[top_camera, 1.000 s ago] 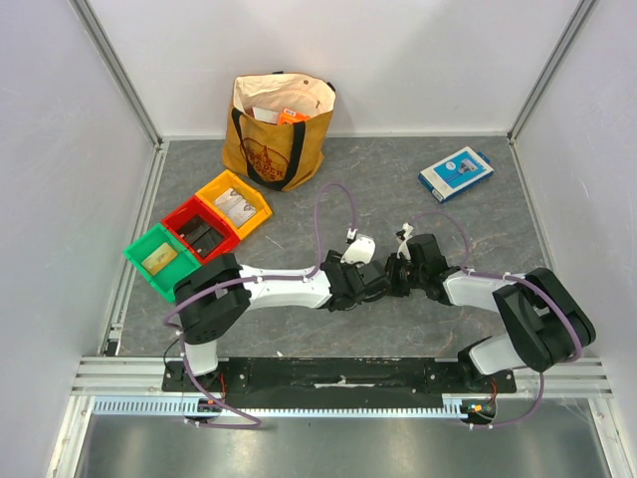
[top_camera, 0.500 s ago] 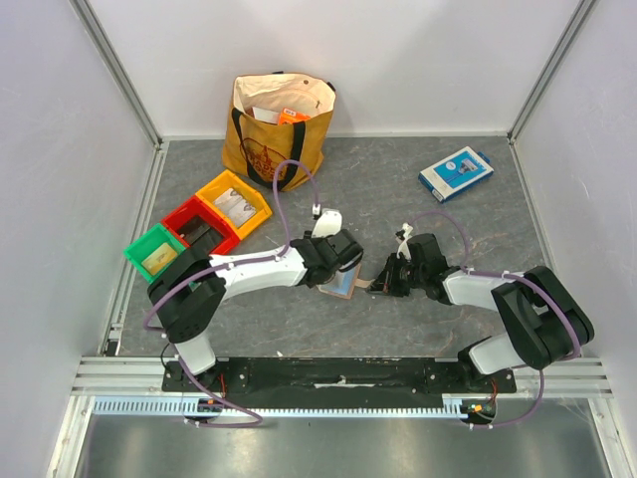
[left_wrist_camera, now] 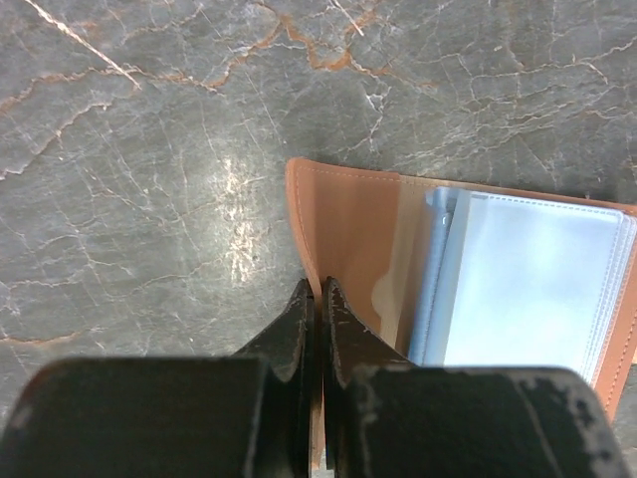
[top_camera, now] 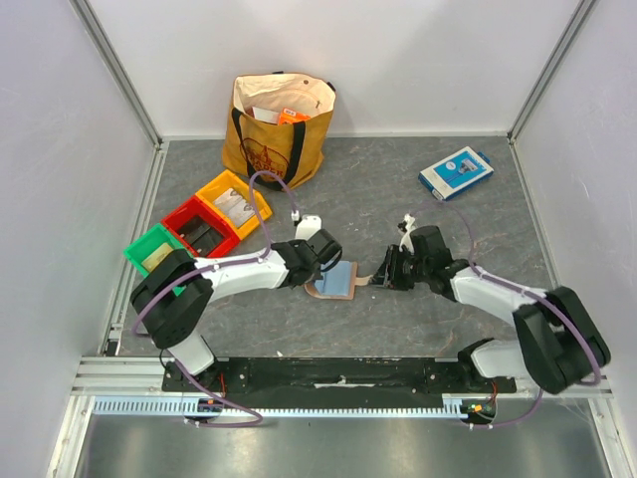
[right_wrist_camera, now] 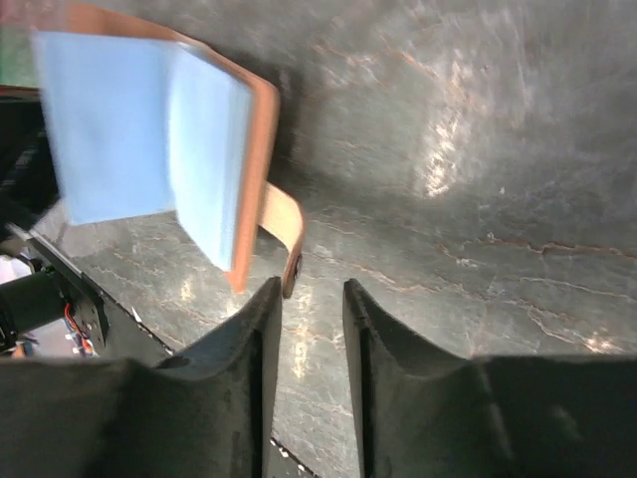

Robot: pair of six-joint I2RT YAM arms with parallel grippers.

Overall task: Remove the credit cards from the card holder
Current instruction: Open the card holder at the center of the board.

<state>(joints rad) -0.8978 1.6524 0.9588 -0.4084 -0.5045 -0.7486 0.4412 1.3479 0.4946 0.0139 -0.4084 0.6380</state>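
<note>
Your card holder (top_camera: 338, 281) lies open on the table midway between the two arms, with its tan leather outside down and its pale blue lining facing up. Your left gripper (left_wrist_camera: 317, 299) is pinched tight on the holder's left leather edge. Beside that edge, clear plastic sleeves (left_wrist_camera: 537, 279) fan out over the lining. Your right gripper (right_wrist_camera: 311, 299) has its fingers parted with a narrow gap, and the holder's snap tab (right_wrist_camera: 284, 224) hangs just in front of the tips without being clamped. Nothing lies between the two grippers except the holder itself. Well off to the left, three small bins sit in a diagonal row: yellow (top_camera: 232, 202), red (top_camera: 199, 227) and green (top_camera: 156, 254). A mustard tote bag (top_camera: 279, 129) stands against the back wall, and a blue-and-white flat box (top_camera: 455, 172) lies at the far right. The tabletop (top_camera: 398, 199) is dark grey, veined like marble. Plain white walls (top_camera: 398, 60) with aluminium corner posts (top_camera: 119, 70) enclose it.
</note>
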